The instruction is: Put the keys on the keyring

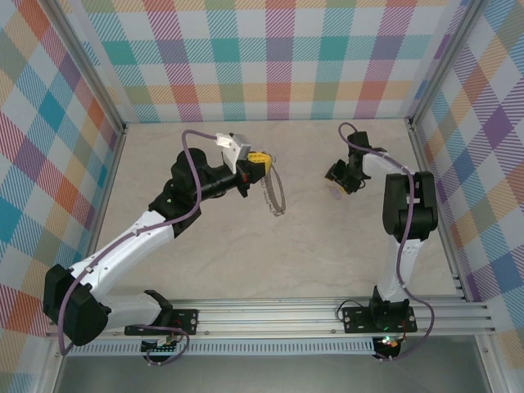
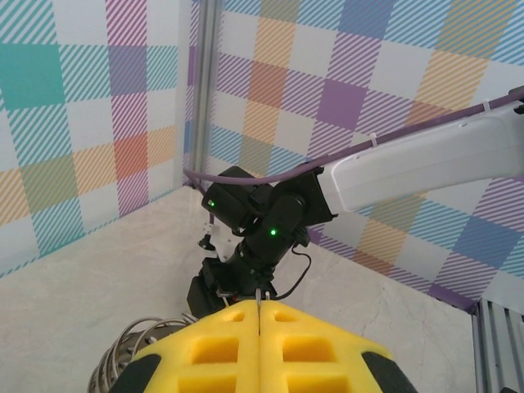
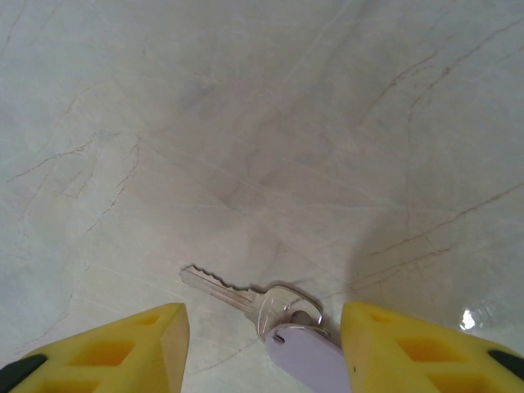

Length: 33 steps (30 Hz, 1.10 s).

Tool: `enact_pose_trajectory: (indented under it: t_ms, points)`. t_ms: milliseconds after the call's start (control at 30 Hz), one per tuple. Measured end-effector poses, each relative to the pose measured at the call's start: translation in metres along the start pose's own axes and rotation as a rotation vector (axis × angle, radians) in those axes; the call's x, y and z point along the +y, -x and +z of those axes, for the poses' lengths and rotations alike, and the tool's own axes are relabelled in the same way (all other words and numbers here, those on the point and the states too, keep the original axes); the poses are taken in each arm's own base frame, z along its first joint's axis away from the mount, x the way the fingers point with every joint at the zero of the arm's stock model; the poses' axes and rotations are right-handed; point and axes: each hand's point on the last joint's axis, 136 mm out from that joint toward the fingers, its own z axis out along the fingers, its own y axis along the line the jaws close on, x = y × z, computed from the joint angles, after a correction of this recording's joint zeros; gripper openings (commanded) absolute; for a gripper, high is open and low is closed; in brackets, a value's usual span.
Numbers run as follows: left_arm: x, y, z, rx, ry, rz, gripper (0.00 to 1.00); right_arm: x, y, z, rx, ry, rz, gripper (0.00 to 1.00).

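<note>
Keyring (image 1: 274, 195): coiled wire loop, hung from the left gripper (image 1: 255, 160), whose fingers are pressed together on it.
Key (image 3: 246, 296): laid flat on the table (image 3: 246, 123), light, stiff, slippery; lilac head (image 3: 307, 356) judged the best hold.
Right gripper (image 3: 262, 344): fingers spread, key straddled, untouched.

Bright diffuse light. Right wrist: soft shadow and small glare at 4 o'clock on table (image 3: 246, 123); fingers (image 3: 106, 344) defocused.
</note>
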Motion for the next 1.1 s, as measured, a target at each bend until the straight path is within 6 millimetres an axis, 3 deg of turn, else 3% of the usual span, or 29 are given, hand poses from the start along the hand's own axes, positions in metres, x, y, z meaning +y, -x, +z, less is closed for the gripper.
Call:
enact_pose_trajectory:
  t_ms: [500,900,1100]
  points:
    - [-0.001,0.001,0.0,-0.021,-0.007,0.007,0.0,-0.004,-0.003,0.009,0.023,-0.013,0.033,0.36]
    - [-0.001,0.0,0.0,-0.02,-0.007,0.002,0.0,0.0,-0.014,0.014,0.055,-0.005,0.012,0.0]
    - [-0.001,0.001,0.0,-0.022,-0.008,-0.011,0.0,0.004,-0.029,0.014,0.064,0.025,-0.029,0.0]
